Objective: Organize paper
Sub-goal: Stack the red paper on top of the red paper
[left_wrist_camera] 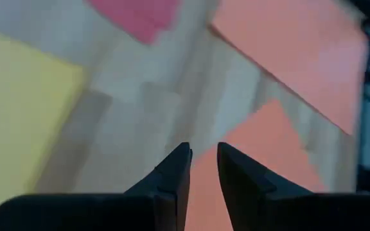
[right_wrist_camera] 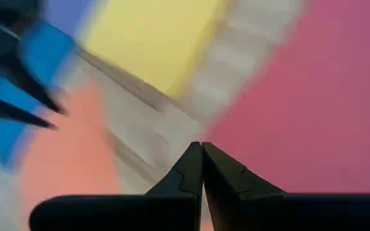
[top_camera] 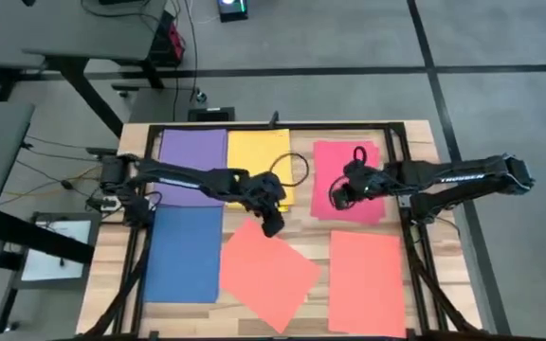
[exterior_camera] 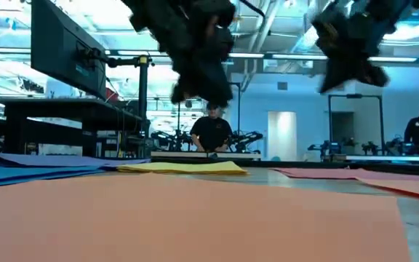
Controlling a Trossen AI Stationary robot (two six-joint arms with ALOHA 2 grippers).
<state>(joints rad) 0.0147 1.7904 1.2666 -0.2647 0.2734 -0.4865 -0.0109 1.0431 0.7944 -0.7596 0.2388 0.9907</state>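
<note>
high view, left gripper (top_camera: 273, 225) over tilted orange sheet (top_camera: 269, 272), right gripper (top_camera: 336, 199) above pink sheet (top_camera: 368, 199)

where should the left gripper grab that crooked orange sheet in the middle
Probably at the top corner of the tilted orange sheet, coming straight down. It lies flat on the table, rotated out of line, and that corner points at the left gripper hovering just above it, jaws slightly apart. A flat sheet offers only edges and corners.
</note>
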